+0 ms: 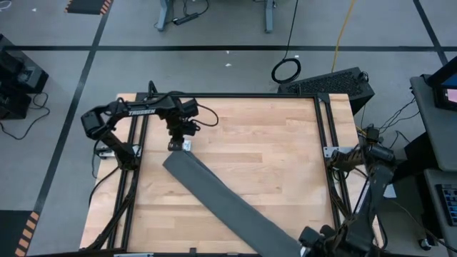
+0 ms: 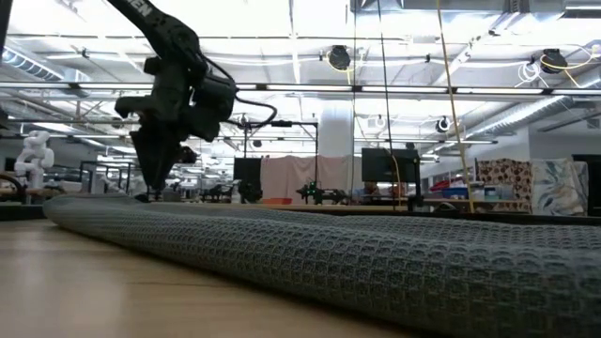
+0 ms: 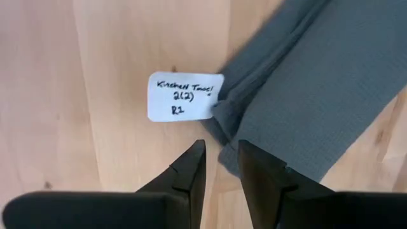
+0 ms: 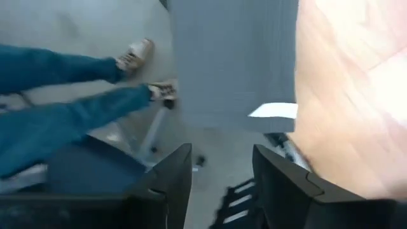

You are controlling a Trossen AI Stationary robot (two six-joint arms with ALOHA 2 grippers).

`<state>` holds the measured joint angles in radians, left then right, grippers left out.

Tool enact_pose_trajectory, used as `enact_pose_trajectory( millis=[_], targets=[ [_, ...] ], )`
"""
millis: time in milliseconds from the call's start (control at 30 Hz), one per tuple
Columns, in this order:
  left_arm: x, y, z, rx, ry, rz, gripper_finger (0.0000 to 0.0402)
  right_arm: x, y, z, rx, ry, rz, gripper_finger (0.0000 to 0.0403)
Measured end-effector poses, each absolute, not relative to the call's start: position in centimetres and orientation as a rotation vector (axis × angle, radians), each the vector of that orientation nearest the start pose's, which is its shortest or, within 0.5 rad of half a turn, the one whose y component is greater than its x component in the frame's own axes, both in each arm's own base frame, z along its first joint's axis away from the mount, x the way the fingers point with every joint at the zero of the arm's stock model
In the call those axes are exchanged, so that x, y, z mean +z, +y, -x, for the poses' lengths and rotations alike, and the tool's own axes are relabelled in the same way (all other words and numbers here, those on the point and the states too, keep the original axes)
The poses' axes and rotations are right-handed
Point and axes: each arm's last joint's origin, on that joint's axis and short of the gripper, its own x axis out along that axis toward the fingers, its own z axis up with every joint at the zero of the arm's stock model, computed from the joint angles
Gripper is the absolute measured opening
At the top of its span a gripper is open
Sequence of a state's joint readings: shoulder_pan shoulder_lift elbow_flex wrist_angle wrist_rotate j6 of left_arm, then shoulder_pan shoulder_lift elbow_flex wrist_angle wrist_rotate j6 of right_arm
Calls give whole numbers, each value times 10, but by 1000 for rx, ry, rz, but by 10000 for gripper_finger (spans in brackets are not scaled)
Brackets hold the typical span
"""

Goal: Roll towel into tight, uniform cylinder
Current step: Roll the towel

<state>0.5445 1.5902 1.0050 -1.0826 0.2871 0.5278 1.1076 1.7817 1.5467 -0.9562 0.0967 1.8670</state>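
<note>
The wooden surface (image 1: 250, 150) stands on a grey floor (image 1: 214, 28). The towel (image 1: 221, 196) runs from ten to five o'clock. My left jaws (image 1: 180, 143) hang released over its tagged end; my right jaws (image 4: 219, 165), released, hover past its five-o'clock end.

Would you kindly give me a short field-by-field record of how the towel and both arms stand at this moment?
towel: dark grey strip lying diagonally across the table, folded lengthwise, not yet rolled
tag: white label at the towel's far-left end, handwritten
left gripper: over that end beside the tag, fingers slightly apart, holding nothing
right gripper: at the table's near-right edge, where the towel's other end overhangs, fingers apart, empty
beyond the table: a person's legs
</note>
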Motion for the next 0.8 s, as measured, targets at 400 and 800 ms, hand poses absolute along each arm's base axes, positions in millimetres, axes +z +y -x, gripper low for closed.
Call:
enact_pose_trajectory(
  millis=[400, 800],
  targets=[
    [188, 134, -209, -141, 1510, 423, 101, 280, 310, -190, -374, 1239, -1027, 152],
    [181, 137, -200, -165, 1495, 469, 213, 246, 303, -268, -259, 1121, -997, 74]
  ],
)
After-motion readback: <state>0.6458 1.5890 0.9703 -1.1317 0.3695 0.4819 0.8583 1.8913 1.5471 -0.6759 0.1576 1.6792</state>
